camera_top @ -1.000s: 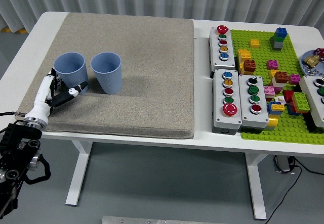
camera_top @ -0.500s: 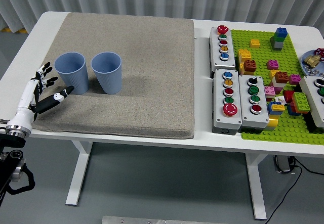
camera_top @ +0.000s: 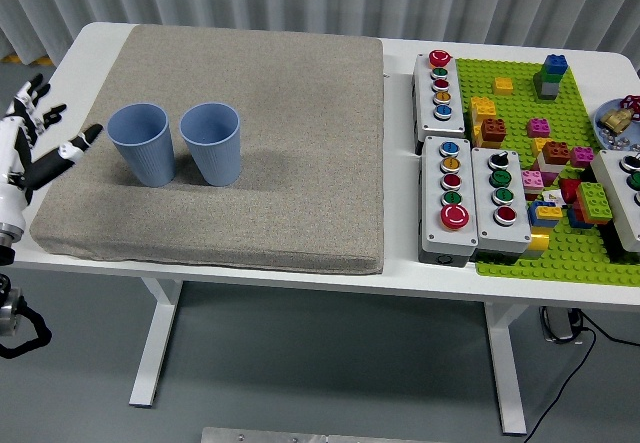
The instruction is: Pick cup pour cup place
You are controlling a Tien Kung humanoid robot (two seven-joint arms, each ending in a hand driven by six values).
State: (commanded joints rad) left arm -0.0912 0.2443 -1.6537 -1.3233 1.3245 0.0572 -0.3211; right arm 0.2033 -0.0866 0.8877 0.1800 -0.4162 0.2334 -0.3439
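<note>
Two blue ribbed cups stand upright side by side on the grey mat (camera_top: 260, 113): the left cup (camera_top: 141, 143) and the right cup (camera_top: 211, 142). My left hand (camera_top: 40, 133) is at the picture's left edge, left of the left cup and clear of it, with its fingers spread and holding nothing. My right arm is out of view.
Grey button boxes (camera_top: 470, 198) stand right of the mat. A green baseplate (camera_top: 560, 253) with several loose bricks lies at the right. A small dish (camera_top: 618, 121) with bits sits at the right edge.
My left hand has drawn back from the left cup, moving left and away toward the table's left edge. Both cups stay where they were.
</note>
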